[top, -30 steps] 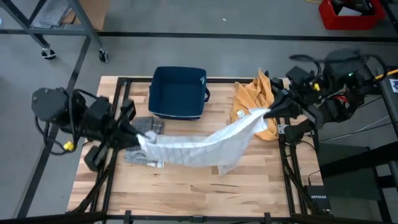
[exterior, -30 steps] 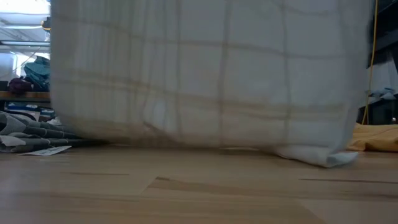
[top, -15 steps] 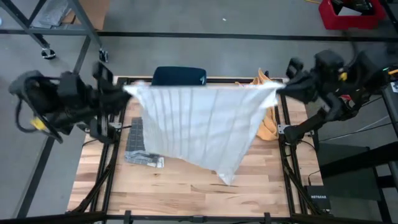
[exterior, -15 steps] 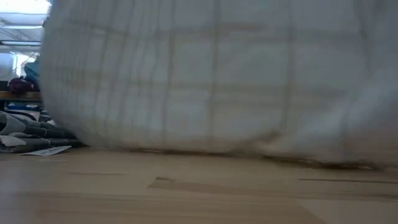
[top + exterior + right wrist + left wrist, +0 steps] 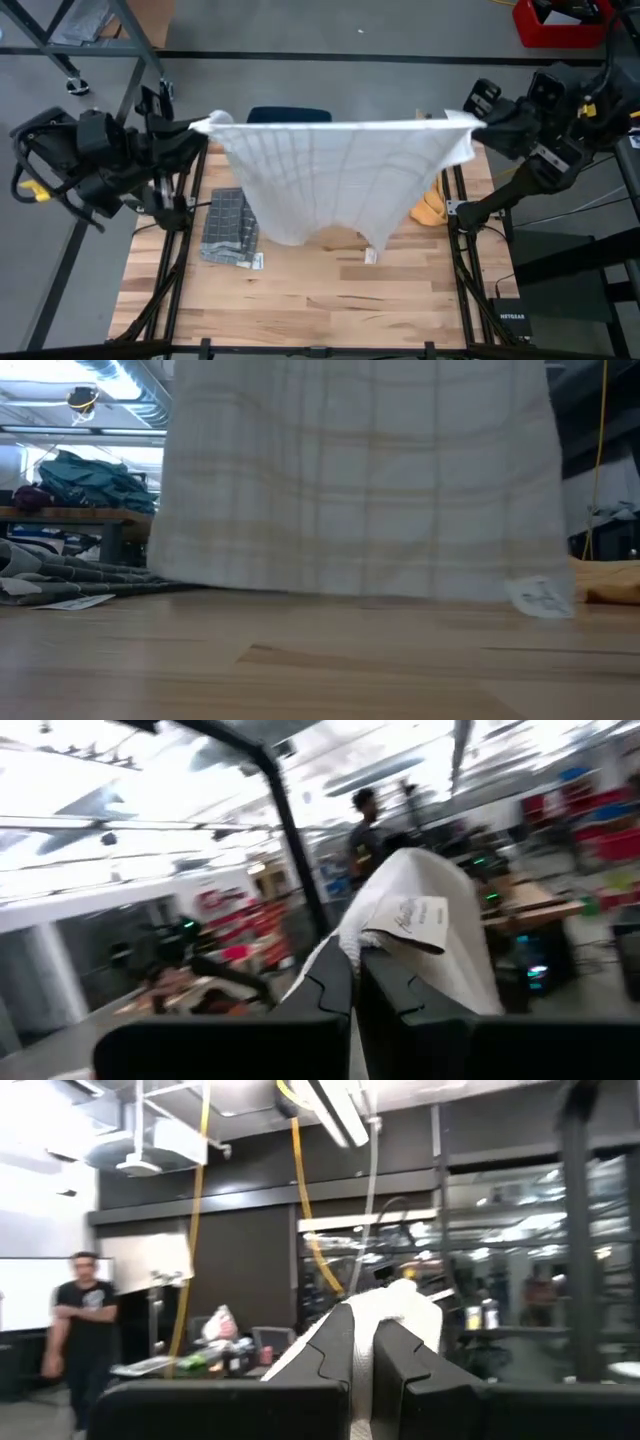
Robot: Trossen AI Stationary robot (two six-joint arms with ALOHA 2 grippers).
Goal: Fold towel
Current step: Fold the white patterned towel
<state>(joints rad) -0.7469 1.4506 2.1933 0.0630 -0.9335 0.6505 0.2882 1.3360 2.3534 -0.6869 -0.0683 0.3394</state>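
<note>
My left end effector [image 5: 197,130] pinching one top corner of the white checked towel [image 5: 335,175], my right end effector [image 5: 478,122] pinching the other, towel stretched taut between them, hanging above the counter [image 5: 300,300], hem just above it.

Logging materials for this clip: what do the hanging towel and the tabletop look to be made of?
The white towel looks like thin woven cloth, matte, probably cotton: faint check lines, soft drape, a sewn tag at one corner. The tabletop looks like jointed wood planks, a butcher-block style with a smooth, light sheen: visible grain and board seams.
</note>
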